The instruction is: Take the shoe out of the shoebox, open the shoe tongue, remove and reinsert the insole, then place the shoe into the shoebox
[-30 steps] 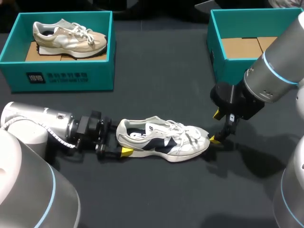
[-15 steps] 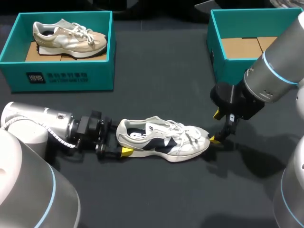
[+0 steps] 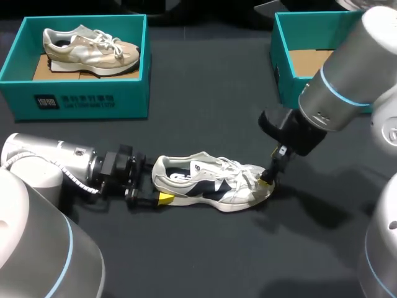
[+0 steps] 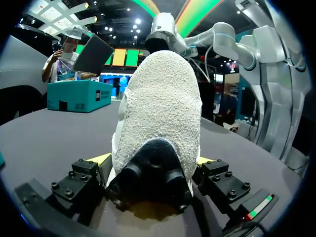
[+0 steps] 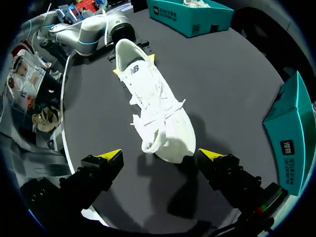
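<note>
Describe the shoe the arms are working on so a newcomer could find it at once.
On the dark table, in front of the two teal shoeboxes, a white shoe lies between the arms, heel clamped by the left gripper, toe at the open right gripper. Unlike the beige shoe in the left box, it has navy side panels.

The shoe lies laced side up on the table, toe below the right gripper's spread fingers. The left gripper's yellow tips flank its heel. A far box stands beyond; a near box stands beside the right gripper.
</note>
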